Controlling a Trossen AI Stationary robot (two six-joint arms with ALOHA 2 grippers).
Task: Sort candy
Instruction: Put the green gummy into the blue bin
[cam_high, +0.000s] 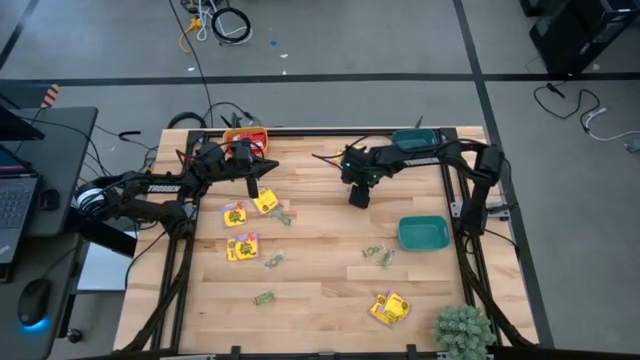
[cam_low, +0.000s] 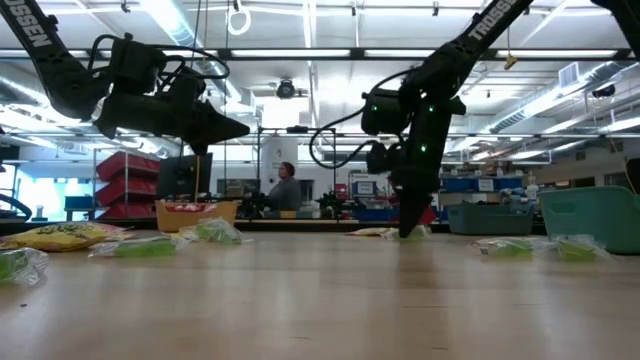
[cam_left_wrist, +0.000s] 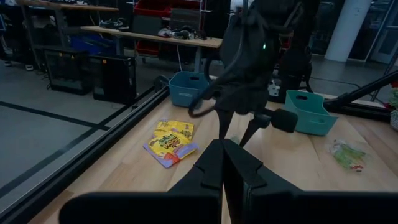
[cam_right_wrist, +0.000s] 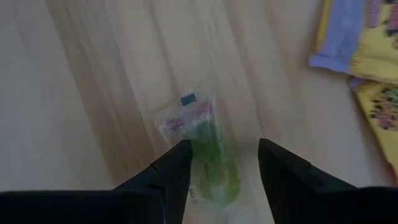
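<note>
Right gripper (cam_right_wrist: 221, 146) is down low over the table (cam_high: 320, 280), well apart from the orange bowl (cam_high: 245, 135) and out toward the teal side. Its claw is spread wide, and a pale green packet (cam_right_wrist: 199, 143) lies flat on the wood right between the two fingers. They aren't pinching it yet. Its wrist camera also catches a couple of yellow packets (cam_right_wrist: 373, 62) just off to one side of that green one.

Left gripper (cam_low: 235, 127) hangs up in the air just in front of the orange bowl. Its fingers are pressed together with nothing in them.

The orange bowl has some red candy (cam_high: 246, 132) in it. The rest of the candy is scattered on the table:
- Three more yellow ones (cam_high: 243, 247) and a few green ones (cam_high: 272, 261) lie near the orange bowl, on the side away from the table edge.
- Another green bunch (cam_high: 378, 255) sits farther off, just beside the teal bowl (cam_high: 422, 233).
- Two yellow packs are the farthest from the orange bowl.
</note>
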